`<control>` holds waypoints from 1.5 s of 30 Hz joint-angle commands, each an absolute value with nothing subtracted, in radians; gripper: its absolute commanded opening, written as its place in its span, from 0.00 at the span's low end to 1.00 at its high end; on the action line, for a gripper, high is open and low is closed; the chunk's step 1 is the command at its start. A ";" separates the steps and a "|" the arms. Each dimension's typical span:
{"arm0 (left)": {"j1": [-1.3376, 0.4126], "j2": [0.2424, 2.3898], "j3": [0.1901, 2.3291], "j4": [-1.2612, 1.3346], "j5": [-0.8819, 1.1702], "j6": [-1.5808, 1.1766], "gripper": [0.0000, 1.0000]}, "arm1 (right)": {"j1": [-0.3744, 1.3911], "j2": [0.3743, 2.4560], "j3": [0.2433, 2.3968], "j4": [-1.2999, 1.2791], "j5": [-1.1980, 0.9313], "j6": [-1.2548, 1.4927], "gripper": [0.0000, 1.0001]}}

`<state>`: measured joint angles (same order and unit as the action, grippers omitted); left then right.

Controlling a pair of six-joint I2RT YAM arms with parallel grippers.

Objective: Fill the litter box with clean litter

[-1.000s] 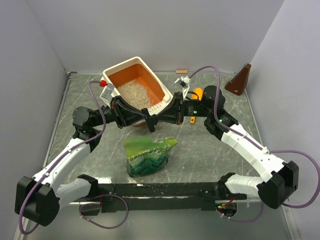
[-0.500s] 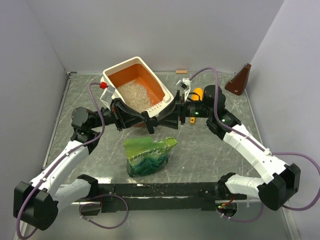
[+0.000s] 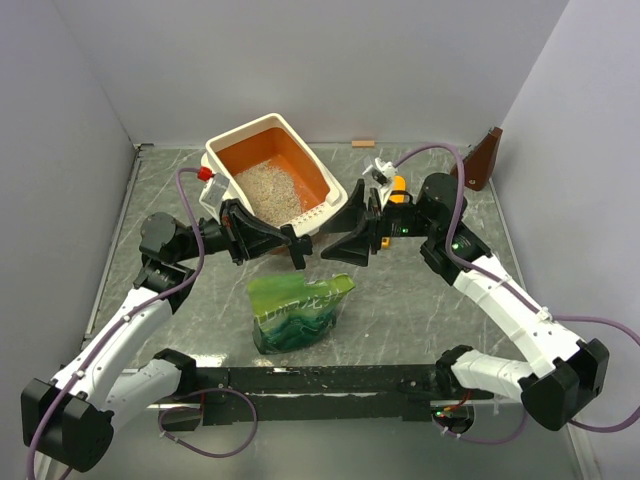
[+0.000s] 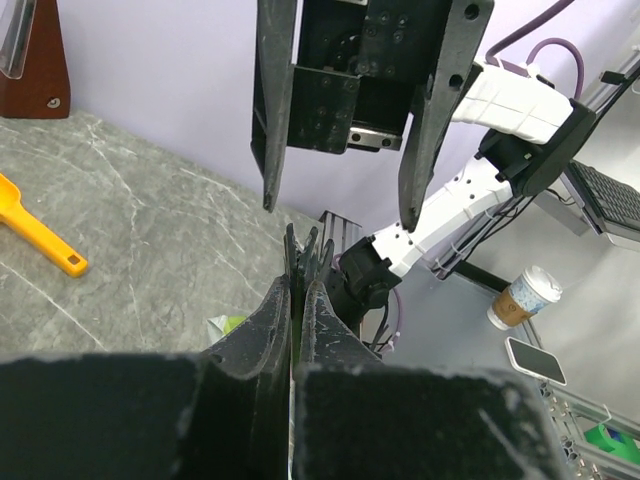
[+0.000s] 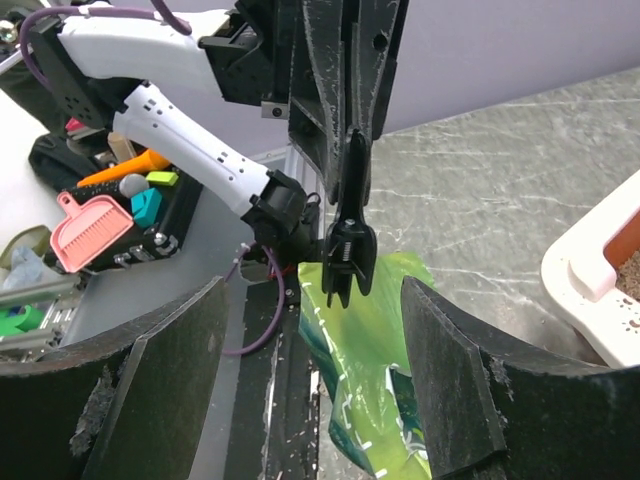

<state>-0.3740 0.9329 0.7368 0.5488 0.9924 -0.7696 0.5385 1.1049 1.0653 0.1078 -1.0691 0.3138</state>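
The litter box (image 3: pixel 222 142), cream rim and orange walls, stands at the back of the table with pale clean litter (image 3: pixel 266 188) heaped inside; its rim (image 5: pixel 590 262) shows at the right wrist view's edge. My left gripper (image 3: pixel 296 248) (image 4: pixel 297 285) hovers in front of the box's slotted end, shut on a small black clip (image 5: pixel 346 256). My right gripper (image 3: pixel 341 240) (image 5: pixel 315 290) faces it a short way to the right, open and holding nothing. Its fingers (image 4: pixel 270 110) also show in the left wrist view.
A crinkled green bag (image 3: pixel 298 310) (image 5: pixel 380 350) stands below both grippers, its top open. An orange scoop (image 3: pixel 397 185) (image 4: pixel 40 235) lies behind the right wrist. A brown wedge-shaped object (image 3: pixel 480 160) and a small wooden block (image 3: pixel 363 143) sit by the back wall.
My right gripper has opened and drawn back to the right, away from the left gripper's tips, where the two met a second ago. The left gripper stayed shut and shifted slightly left.
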 commanded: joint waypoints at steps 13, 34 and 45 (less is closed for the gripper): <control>-0.371 0.928 0.776 0.557 0.962 -0.788 0.01 | 0.561 1.189 1.068 0.262 -1.104 0.337 0.77; -0.371 0.939 0.792 0.546 0.946 -0.793 0.01 | 0.623 1.258 1.112 0.252 -1.089 0.316 0.37; -0.377 0.917 0.853 0.192 0.970 -0.533 0.55 | 0.626 1.146 1.134 0.016 -0.890 0.138 0.00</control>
<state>-0.3691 0.9375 0.7860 0.3683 0.9668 -0.6888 0.6247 1.2118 1.0679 0.1143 -0.9714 0.2527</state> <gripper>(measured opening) 0.499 0.084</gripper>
